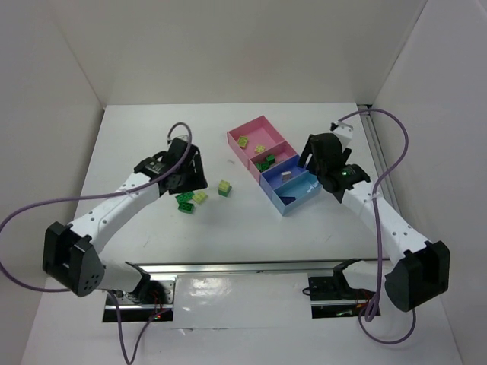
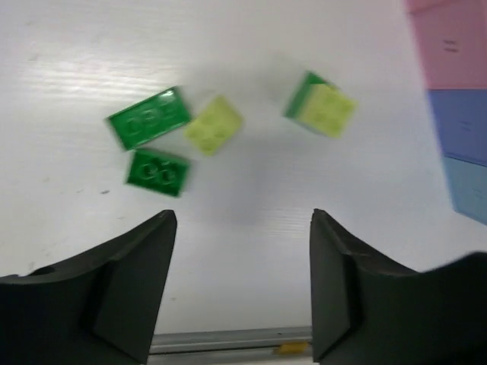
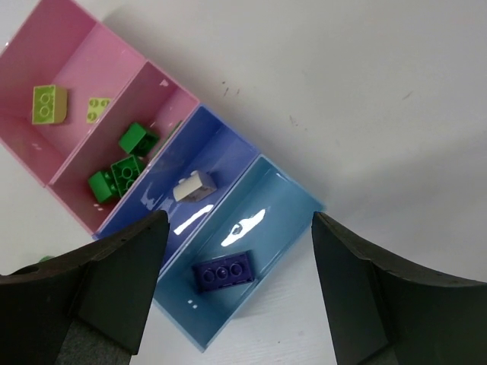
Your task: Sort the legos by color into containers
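Observation:
The joined trays run diagonally: two pink (image 1: 247, 137), a dark blue (image 1: 283, 172) and a light blue (image 1: 303, 193). In the right wrist view, pale yellow-green legos (image 3: 49, 103) lie in the far pink tray. Dark green ones (image 3: 122, 171) lie in the second, a pale brick (image 3: 192, 186) in the dark blue tray, and a dark purple brick (image 3: 223, 271) in the light blue tray. Two dark green legos (image 2: 148, 118), a pale yellow-green one (image 2: 214, 124) and a green-and-yellow stack (image 2: 321, 105) lie on the table. My left gripper (image 2: 243, 220) is open and empty, short of them. My right gripper (image 3: 240, 220) is open and empty above the light blue tray.
A metal rail (image 1: 243, 268) runs along the table's near edge. White walls close in the table at the back and sides. Purple cables (image 1: 396, 152) loop off both arms. The trays also show at the right edge of the left wrist view (image 2: 456, 125).

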### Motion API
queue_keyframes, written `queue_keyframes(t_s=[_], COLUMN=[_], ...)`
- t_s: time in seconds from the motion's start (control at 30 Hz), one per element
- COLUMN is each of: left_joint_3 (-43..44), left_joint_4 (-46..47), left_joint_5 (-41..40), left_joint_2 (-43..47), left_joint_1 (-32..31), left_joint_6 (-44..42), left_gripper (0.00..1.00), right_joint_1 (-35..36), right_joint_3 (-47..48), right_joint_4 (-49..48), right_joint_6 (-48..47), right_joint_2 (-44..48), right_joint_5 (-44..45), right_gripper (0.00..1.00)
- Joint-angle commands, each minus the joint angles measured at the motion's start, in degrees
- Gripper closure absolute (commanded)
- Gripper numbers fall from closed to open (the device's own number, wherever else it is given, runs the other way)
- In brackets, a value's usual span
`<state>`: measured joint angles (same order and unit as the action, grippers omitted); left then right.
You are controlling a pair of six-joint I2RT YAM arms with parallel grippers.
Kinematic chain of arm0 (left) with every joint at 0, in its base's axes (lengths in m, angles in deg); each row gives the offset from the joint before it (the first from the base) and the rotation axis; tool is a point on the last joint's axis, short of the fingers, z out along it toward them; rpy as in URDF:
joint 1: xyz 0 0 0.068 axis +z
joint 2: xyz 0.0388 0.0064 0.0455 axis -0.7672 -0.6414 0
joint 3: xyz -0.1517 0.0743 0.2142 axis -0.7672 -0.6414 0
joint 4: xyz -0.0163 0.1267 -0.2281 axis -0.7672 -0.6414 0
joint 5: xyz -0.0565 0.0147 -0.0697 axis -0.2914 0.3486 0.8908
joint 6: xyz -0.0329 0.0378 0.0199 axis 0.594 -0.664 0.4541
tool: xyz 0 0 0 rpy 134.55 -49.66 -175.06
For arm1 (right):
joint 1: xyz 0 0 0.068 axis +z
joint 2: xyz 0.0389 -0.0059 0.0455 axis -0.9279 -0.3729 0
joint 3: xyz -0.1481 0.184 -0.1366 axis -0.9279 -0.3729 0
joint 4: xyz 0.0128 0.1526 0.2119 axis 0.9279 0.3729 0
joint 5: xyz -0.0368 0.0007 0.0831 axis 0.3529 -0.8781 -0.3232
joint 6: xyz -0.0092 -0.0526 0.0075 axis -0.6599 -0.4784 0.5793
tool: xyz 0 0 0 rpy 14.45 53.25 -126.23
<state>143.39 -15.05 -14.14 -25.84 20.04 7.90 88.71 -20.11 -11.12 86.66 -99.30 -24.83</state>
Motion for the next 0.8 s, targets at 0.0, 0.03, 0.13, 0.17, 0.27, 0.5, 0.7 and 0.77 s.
queue_keyframes(t_s=[0.0,0.03,0.13,0.17,0.27,0.5,0.7,0.77], left_joint_3=[-6.7,-7.3,-9.6,-9.6,-10.8,-13.1,-13.1,-13.1], left_joint_4=[-2.3,-3.5,-3.5,-3.5,-3.5,3.7,5.7,6.2], left_joint_5=[-5.3,-4.8,-1.7,-1.1,-1.1,0.5,0.5,0.5], left_joint_2=[2.1,2.7,1.9,1.3,-1.5,-3.9,-7.2,-7.8], left_joint_1=[3.0,5.1,7.4,8.3,9.0,11.3,13.3,13.9], left_joint_6=[6.2,6.9,9.4,10.2,13.2,15.4,17.3,17.3], left_gripper=[0.24,0.18,0.17,0.17,0.15,0.19,0.29,0.31], right_joint_1=[2.1,2.6,4.2,4.9,6.2,7.8,7.8,8.3], right_joint_3=[0.4,0.4,0.4,0.4,1.0,2.1,2.1,2.1], right_joint_4=[-3.5,-3.5,-3.5,-3.5,-3.5,-2.9,-2.4,-2.4], right_joint_6=[-0.1,-0.1,0.5,0.5,1.1,1.1,1.1,1.1], right_joint_2=[-1.0,-1.0,-1.6,-1.6,-2.2,-2.2,-3.8,-4.5], right_joint_5=[-1.1,-1.1,-0.4,0.1,0.6,2.4,2.4,2.4], right_gripper=[0.17,0.17,0.17,0.17,0.17,0.17,0.16,0.16])
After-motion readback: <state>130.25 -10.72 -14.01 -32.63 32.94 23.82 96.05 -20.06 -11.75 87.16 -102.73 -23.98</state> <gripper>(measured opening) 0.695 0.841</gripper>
